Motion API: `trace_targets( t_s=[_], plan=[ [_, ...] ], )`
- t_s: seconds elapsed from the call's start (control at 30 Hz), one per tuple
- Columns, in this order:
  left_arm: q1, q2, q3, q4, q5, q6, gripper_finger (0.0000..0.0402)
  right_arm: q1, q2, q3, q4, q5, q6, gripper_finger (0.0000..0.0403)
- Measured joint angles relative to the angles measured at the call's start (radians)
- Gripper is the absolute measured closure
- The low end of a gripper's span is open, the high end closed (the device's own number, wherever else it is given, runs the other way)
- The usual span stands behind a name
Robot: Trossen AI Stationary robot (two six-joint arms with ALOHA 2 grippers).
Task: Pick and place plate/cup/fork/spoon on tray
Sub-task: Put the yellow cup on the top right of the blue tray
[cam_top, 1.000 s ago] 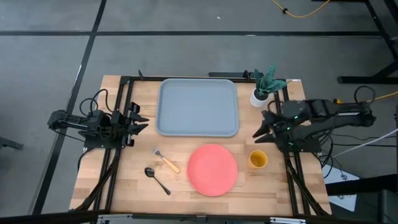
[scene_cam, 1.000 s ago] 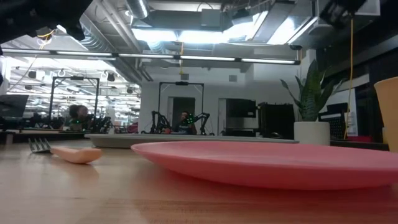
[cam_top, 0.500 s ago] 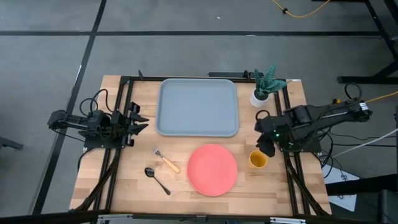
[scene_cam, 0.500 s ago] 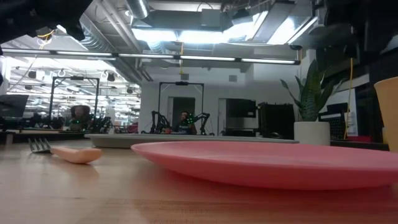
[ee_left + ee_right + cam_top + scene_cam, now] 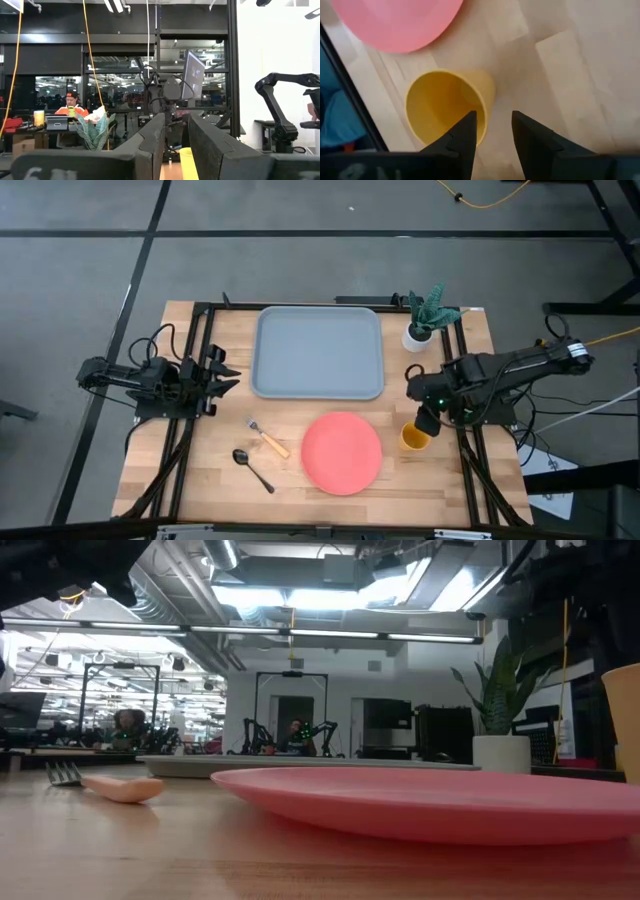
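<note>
The coral-pink plate (image 5: 342,452) lies flat on the table near the front. The yellow cup (image 5: 414,438) stands upright to its right, mouth up. The fork (image 5: 268,440) and the dark spoon (image 5: 252,468) lie left of the plate. The blue-grey tray (image 5: 318,352) lies behind them. My right gripper (image 5: 428,420) points down over the cup (image 5: 445,107) and is open. One finger (image 5: 466,134) is above the cup's mouth and the other (image 5: 530,142) is outside its wall, with no touch that shows. My left gripper (image 5: 224,376) waits open at the table's left edge.
A white pot with a green plant (image 5: 424,322) stands at the far right corner, behind my right arm. Dark frame rails (image 5: 462,380) run along both sides of the table. In the low view the plate (image 5: 430,802) fills the foreground and the fork (image 5: 105,783) lies left of it.
My right gripper has moved toward the table's near edge and down toward the cup, tipping its fingers downward until they stand over the cup's rim. The cup, plate, fork and spoon have not moved.
</note>
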Motion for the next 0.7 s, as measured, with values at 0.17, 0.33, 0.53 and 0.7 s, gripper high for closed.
trace_targets(
  t_s=[0.17, 0.33, 0.53, 0.7],
  plan=[
    [0.0, 0.0, 0.0, -0.019, 0.0, 0.0, 0.0321, 0.05, 0.033, 0.0, 0.001, -0.002, -0.002, 0.0276],
    [0.0, 0.0, 0.0, -0.023, 0.0, 0.0, 0.0321, 0.095, 0.065, -0.001, 0.014, 0.016, 0.001, 0.0276],
    [0.0, 0.0, 0.0, -0.023, 0.0, 0.0, 0.0321, 0.127, 0.117, -0.001, 0.034, 0.087, 0.002, 0.0276],
    [0.0, 0.0, 0.0, -0.023, 0.0, 0.0, 0.0321, 0.133, 0.175, -0.001, 0.034, 0.11, 0.006, 0.0276]
  ],
)
